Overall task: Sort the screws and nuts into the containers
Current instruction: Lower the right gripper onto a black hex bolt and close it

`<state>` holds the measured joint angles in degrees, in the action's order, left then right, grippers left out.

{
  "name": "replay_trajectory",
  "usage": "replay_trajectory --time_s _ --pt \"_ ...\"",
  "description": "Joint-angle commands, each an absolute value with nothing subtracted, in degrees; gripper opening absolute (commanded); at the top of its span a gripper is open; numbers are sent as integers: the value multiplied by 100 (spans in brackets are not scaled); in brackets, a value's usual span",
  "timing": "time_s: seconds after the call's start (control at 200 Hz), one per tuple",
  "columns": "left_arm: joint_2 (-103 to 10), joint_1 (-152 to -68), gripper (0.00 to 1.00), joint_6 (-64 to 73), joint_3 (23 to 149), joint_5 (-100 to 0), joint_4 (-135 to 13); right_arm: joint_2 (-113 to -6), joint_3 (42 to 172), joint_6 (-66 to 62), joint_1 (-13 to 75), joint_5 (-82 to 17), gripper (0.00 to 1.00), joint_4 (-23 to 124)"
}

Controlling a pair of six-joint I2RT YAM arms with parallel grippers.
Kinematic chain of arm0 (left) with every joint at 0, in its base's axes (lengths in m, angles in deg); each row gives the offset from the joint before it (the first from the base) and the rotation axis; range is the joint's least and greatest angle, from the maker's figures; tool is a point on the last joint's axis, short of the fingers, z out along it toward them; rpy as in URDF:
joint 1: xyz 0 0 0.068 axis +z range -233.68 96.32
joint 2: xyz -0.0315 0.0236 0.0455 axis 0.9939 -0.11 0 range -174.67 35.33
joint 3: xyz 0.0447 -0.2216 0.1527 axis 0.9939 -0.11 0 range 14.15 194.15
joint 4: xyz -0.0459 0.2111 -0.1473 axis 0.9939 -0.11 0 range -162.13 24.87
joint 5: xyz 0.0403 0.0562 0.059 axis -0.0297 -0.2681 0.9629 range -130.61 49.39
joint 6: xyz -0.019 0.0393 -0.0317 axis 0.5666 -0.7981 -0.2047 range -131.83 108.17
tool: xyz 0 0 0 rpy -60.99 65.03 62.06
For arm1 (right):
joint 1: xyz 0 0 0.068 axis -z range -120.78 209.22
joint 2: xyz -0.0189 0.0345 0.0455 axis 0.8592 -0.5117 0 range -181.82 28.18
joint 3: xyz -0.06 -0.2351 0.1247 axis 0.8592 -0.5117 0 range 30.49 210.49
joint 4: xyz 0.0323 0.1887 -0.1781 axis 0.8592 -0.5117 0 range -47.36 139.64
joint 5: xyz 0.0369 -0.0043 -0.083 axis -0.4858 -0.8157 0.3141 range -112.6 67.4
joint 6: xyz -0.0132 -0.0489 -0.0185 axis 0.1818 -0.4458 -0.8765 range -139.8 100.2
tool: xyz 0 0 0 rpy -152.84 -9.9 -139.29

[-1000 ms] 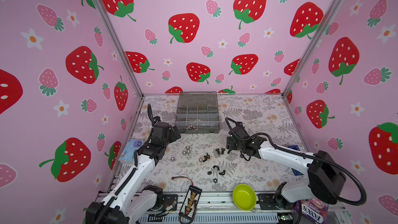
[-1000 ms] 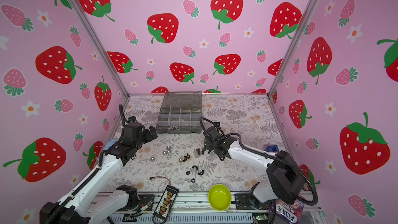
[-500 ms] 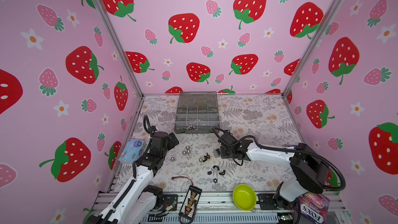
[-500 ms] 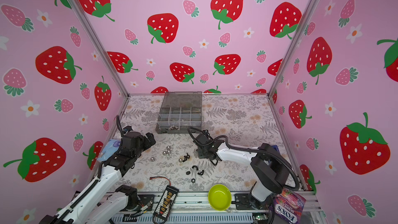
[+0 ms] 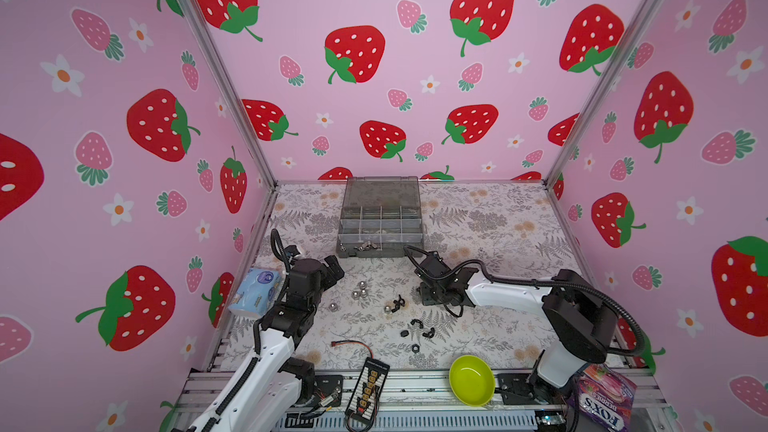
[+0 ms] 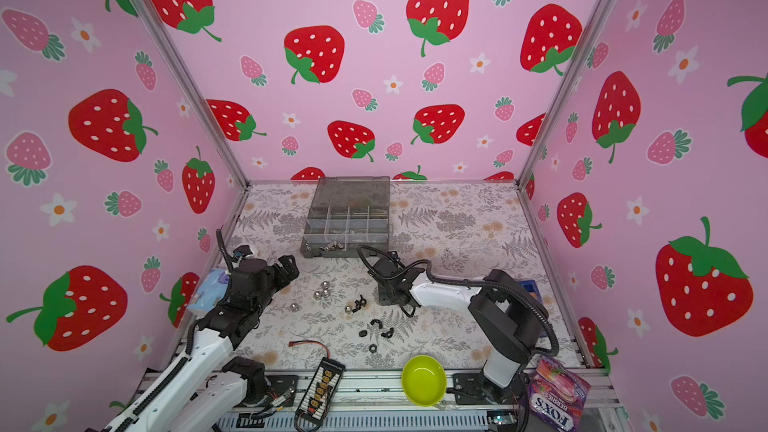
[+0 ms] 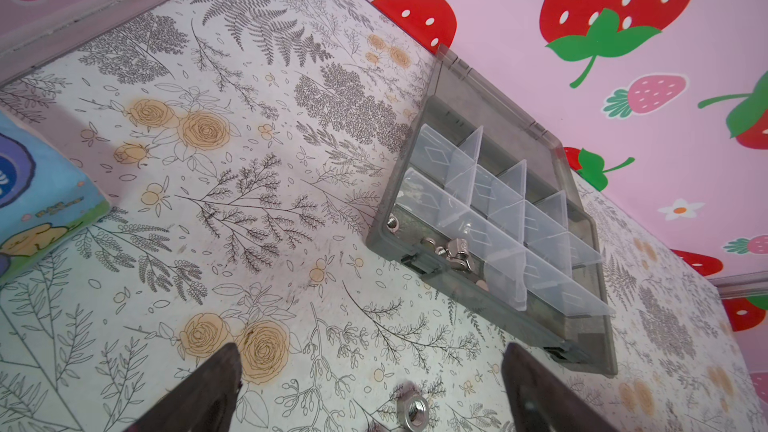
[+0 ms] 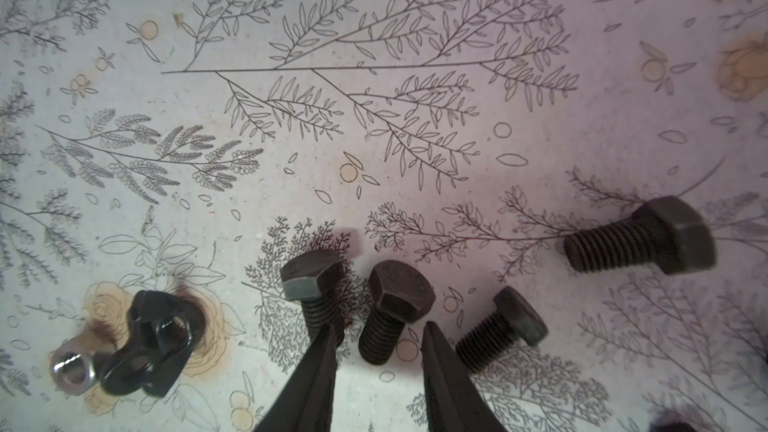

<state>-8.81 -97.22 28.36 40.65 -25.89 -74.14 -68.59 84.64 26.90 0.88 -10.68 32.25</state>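
The left gripper (image 7: 372, 367) hangs with jaws spread wide over a silver hex nut (image 7: 411, 411), short of the organizer box (image 5: 380, 222) at the back middle of the table (image 5: 498, 222). Right of centre, four stubby black hex-head screws (image 8: 640, 234) lie flat. The right gripper (image 8: 379, 328) straddles the middle screw (image 8: 399, 297) with its jaws apart. That screw's shank runs back between the fingertips and its head points away. One fingertip overlaps a neighbouring shank. A black wing nut (image 8: 153, 338) lies nearby.

One bolt (image 8: 384, 317) lies between the fingers (image 8: 316, 376) of the right gripper (image 8: 379, 324), touching neither. A second bolt (image 8: 313, 288) lies just outside one finger, a third bolt (image 8: 500, 332) just outside the other, and a fourth bolt (image 8: 642, 236) farther out on that side. A nut (image 7: 411, 411) shows between the fingers (image 7: 208, 392) of the left gripper (image 7: 370, 344); the box (image 7: 397, 184) sits beyond their tips.
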Motion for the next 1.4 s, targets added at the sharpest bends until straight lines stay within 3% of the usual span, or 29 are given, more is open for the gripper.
replay_trajectory --time_s 0.0,0.155,1.396 --pt "-826 -9687 99 2878 3991 -2578 -7271 -6961 8571 2775 59 -925 37 3118" --pt "-887 -9696 99 2890 3991 -2585 -7252 -7026 8579 2789 69 -832 33 3102" --pt "-1599 -9693 99 3101 4270 -2748 -7214 -7243 8528 2638 398 -1020 32 3231"
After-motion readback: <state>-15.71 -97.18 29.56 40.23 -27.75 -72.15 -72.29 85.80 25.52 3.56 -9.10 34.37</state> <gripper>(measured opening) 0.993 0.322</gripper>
